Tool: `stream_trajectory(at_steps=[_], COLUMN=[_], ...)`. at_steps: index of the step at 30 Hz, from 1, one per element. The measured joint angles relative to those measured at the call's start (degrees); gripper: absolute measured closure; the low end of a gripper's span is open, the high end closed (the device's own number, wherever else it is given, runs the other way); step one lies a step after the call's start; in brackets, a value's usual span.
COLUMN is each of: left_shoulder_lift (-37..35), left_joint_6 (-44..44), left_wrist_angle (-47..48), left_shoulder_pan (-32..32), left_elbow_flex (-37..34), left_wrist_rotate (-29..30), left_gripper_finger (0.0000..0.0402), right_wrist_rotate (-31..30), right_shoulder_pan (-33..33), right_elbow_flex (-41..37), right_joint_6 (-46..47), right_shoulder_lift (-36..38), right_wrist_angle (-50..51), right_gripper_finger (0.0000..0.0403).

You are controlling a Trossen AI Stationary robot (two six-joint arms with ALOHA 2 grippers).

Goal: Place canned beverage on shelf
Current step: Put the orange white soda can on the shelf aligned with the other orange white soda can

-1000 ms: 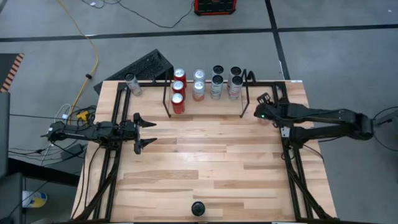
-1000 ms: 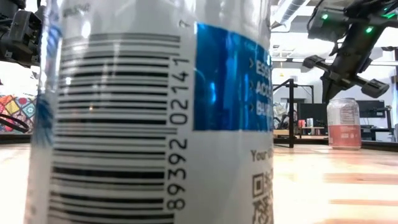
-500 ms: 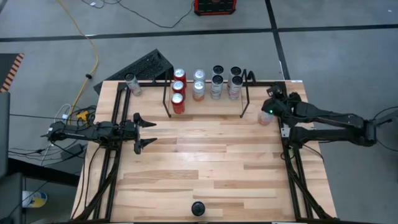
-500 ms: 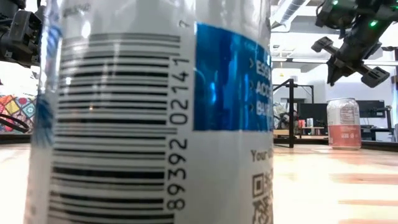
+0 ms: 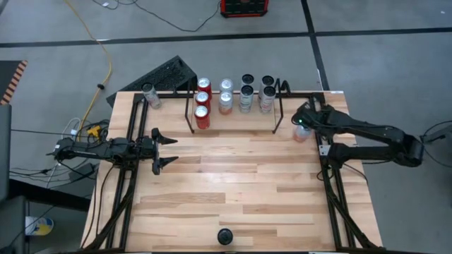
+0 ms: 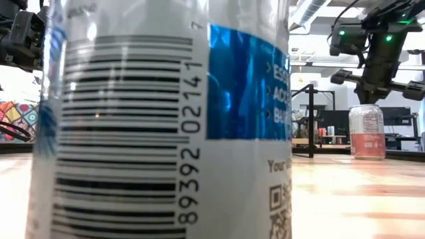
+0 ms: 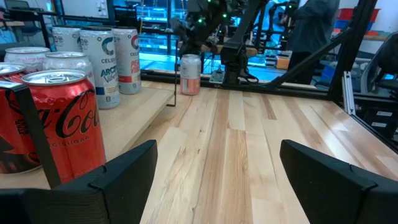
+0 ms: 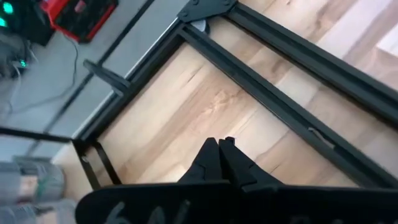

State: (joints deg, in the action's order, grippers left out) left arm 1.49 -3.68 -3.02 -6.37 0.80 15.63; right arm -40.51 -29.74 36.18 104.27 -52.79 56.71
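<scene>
Overhead camera: straight down on the whole table (image 5: 233,190). Low camera: at tabletop level, nearly blocked by a close barcoded can (image 6: 159,119). Left wrist camera: level across the boards toward a pink can (image 7: 189,73), shared with the low view. Right wrist camera: steeply downward at the table's rail (image 8: 292,112).

The wooden table (image 5: 233,183) carries the shelf (image 5: 234,106) of cans and a pink can (image 5: 301,134).

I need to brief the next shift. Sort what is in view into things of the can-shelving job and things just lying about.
Job:
- shelf with cans in it
- pink can beside the shelf
- right gripper, shut, above that can
- left gripper, open, waiting

Lying about:
- lone can at the table's far left corner
- black-topped can at the table's near edge
- yellow cable on the floor
</scene>
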Motion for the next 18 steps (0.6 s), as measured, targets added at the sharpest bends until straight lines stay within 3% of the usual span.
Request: stream_trajectory(at_steps=[8,18], left_shoulder_lift=[-0.01,0.01], left_joint_6=[0.00,0.00], left_wrist_angle=[0.00,0.00], left_shoulder_pan=[-0.02,-0.02], left_elbow_flex=[-0.01,0.00], left_wrist_rotate=[-0.01,-0.01], left_gripper_finger=[0.0074,0.0074], right_wrist_rotate=[5.06,9.75], right_shoulder_pan=[0.75,5.99], right_elbow_flex=[0.17,0.51], right_joint_6=[-6.67,-8.58], right_shoulder_lift=[-0.28,-0.24], right_wrist_angle=[-0.22,0.01], right_gripper_finger=[0.0403,0.0403])
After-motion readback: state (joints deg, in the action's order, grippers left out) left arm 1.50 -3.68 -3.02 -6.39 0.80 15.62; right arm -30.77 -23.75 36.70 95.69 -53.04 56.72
